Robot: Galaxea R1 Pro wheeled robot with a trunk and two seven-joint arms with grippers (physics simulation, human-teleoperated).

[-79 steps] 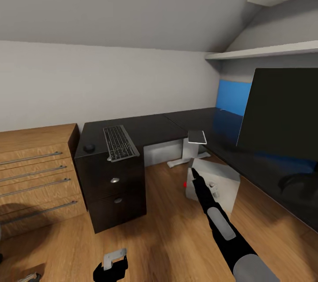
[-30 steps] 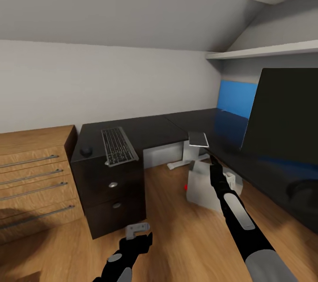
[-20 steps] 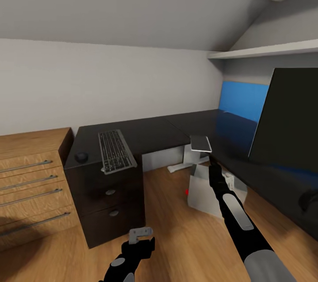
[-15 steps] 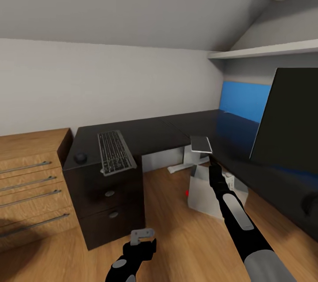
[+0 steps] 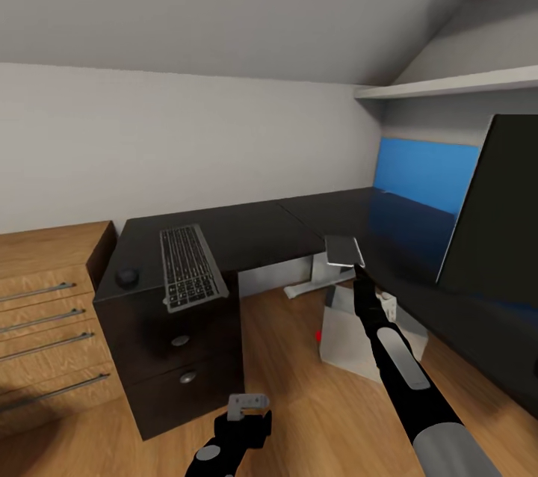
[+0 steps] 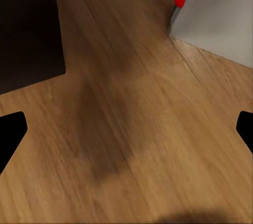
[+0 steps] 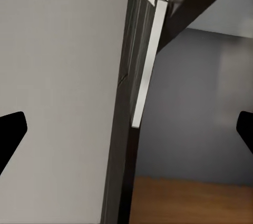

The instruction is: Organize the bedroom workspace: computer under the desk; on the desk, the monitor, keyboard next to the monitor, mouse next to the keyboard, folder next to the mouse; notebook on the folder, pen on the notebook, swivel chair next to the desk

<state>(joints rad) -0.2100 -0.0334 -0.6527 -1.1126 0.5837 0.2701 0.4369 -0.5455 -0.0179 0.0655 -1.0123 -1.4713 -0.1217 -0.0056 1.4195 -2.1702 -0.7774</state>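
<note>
A grey keyboard (image 5: 190, 275) lies on the dark desk (image 5: 261, 226) above its drawers, with a black mouse (image 5: 127, 277) beside it. The big black monitor (image 5: 501, 208) stands on the desk's right wing. The grey computer (image 5: 351, 339) with a red dot (image 5: 319, 336) sits on the floor partly under that wing. My right gripper (image 5: 357, 279) is open at the computer's top far edge, whose grey panel (image 7: 58, 87) runs between the fingers. My left gripper (image 5: 246, 406) hangs open over the wooden floor (image 6: 132, 129), near the computer's corner (image 6: 221, 13).
A wooden dresser (image 5: 45, 312) stands left of the desk's drawer unit (image 5: 175, 365). A white desk leg (image 5: 314, 279) stands behind the computer. A blue panel (image 5: 426, 174) and wall shelves (image 5: 448, 84) are at the back right. Open floor lies between drawers and computer.
The camera has moved closer, and the whole scene has shifted with it. My left arm has reached further into view. My right gripper went from the computer's front to its top far edge.
</note>
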